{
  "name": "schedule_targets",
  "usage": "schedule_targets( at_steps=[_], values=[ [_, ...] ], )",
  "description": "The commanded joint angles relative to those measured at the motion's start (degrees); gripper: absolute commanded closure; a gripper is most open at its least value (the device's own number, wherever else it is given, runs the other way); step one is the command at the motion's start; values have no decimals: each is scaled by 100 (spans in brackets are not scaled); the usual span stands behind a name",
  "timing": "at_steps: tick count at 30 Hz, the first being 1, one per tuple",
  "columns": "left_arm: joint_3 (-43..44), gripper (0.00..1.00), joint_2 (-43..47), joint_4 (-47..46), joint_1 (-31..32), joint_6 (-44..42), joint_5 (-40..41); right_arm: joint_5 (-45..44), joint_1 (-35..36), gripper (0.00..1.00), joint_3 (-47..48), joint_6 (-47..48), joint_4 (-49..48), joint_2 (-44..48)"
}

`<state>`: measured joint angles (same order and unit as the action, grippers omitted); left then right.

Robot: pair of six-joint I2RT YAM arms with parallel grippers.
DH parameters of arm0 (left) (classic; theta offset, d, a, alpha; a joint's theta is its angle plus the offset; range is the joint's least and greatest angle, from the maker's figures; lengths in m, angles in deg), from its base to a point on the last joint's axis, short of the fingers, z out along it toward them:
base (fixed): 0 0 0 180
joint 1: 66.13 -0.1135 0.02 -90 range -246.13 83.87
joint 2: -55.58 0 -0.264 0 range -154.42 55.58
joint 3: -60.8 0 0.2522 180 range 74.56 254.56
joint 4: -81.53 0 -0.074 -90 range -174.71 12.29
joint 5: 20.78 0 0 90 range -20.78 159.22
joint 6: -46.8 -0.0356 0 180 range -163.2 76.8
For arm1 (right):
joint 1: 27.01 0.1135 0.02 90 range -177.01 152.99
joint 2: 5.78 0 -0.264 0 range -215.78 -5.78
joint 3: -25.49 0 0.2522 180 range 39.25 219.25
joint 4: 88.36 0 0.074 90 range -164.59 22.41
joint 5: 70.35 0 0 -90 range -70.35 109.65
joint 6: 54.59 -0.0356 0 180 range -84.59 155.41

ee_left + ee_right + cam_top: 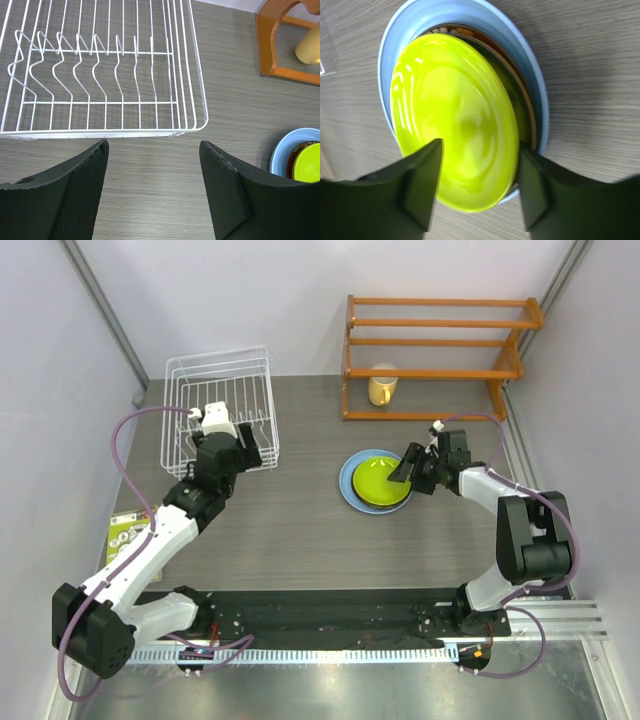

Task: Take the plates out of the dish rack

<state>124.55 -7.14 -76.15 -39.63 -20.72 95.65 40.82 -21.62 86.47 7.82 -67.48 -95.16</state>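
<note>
Right claw (pixel 480 147): jaws apart, gripping nothing, fingers straddling the near rim of the lime green plate (pixel 455 110). That plate lies directly below, topmost of a stack nested in the light blue plate (pixel 420 20) on the surface (pixel 300 530); it may not be seated flat. Left claw (pixel 154 147): spread, empty. The dish rack (pixel 100 132) just ahead of it holds no plates. Judgement: unloading looks done. Lift the right claw straight up so neither finger catches the rim and drags the stack.
</note>
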Motion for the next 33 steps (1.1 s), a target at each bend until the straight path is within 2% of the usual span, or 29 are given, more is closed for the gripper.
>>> schedule_targets(
  at_steps=[1,3,4,10,12,13,14,15,19,21,23,24,26,33],
  values=[
    [10,26,137,-12,-5,-103,195,221,-3,24,287,149,-167,-35],
    [19,26,137,-3,-5,-121,195,134,-11,20,393,245,-18,-27],
    [10,26,137,6,-5,-121,204,64,-3,13,437,359,79,-18],
    [36,26,137,6,4,-147,239,-824,-3,10,788,738,966,307],
    [45,23,137,6,-5,-147,248,-1113,-3,9,867,826,1107,483],
    [54,23,128,6,-5,-139,257,-1176,6,9,885,852,1204,544],
    [63,23,128,6,4,-130,265,-1229,-3,2,894,913,1231,597],
    [71,20,128,14,4,-130,274,-1281,-3,0,911,940,1266,685],
    [98,17,146,58,-5,-112,274,-1554,-3,0,991,1010,1529,869],
    [98,8,155,58,-5,-121,248,-1685,-3,0,938,1019,1538,1019],
    [89,6,128,15,-5,-121,231,-2035,-3,0,868,1019,1530,1230],
    [106,0,93,32,4,-95,283,-2090,6,0,842,1037,1521,1300],
    [238,0,-38,102,-5,-138,248,-2650,-3,0,737,1028,1434,1450],
    [423,0,-197,208,-5,-218,406,-3775,41,0,-72,809,564,1915]
  ],
)
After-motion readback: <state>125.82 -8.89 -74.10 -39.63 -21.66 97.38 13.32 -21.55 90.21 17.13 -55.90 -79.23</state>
